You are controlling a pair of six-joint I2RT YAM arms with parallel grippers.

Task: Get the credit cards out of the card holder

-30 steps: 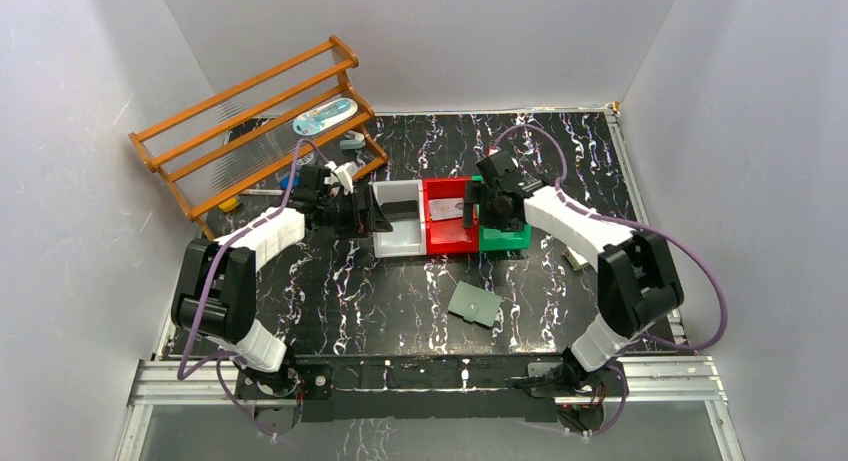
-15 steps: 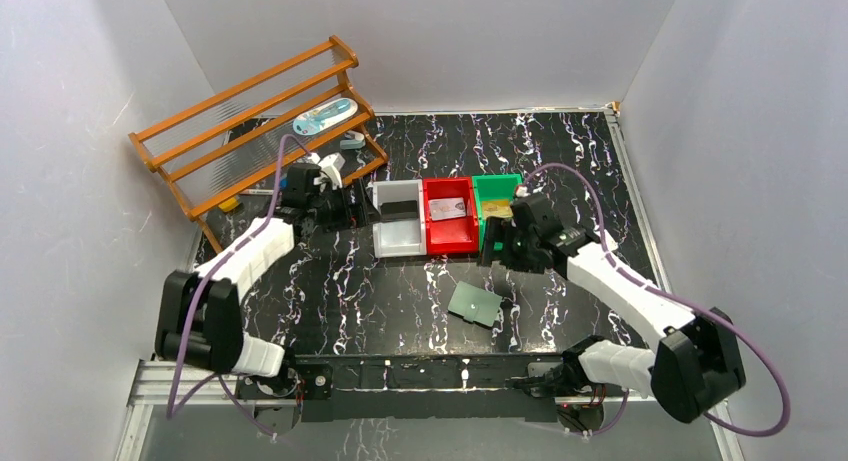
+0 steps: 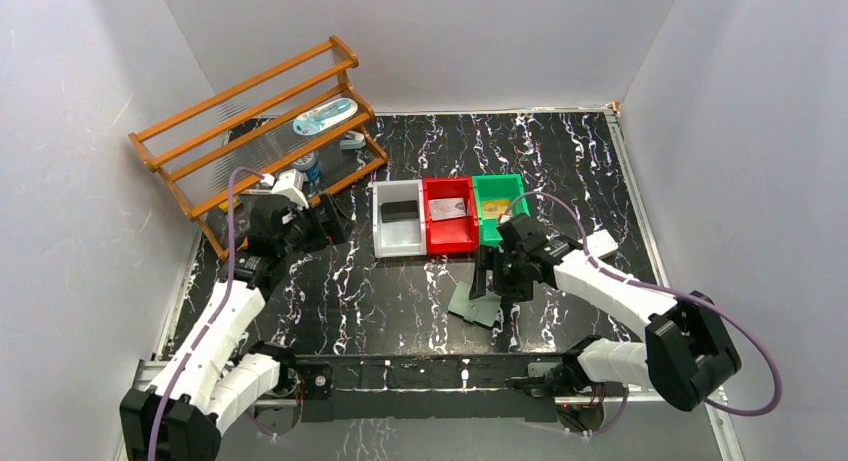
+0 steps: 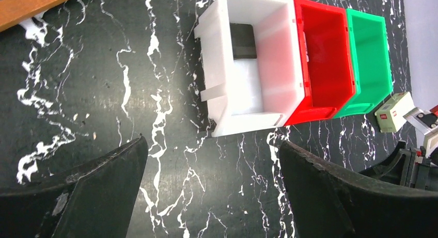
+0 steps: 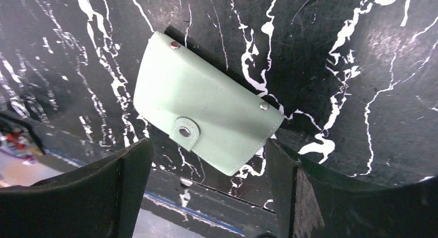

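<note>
The left arm (image 3: 222, 316) and the right arm (image 3: 610, 286) share one build: boxy white covers on the links, set between bulky black joint housings, rising from black bases (image 3: 270, 381). A thin purple cable (image 3: 232, 196) runs loose along each arm in wide loops. The left gripper (image 4: 212, 142) and the right gripper (image 5: 207, 142) each carry two broad, matte black fingers (image 4: 95, 194), with edges scuffed grey and dusty

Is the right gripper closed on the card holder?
No, the right gripper stands wide open, and the card holder lies flat on the table, not clamped by its fingers.
</note>
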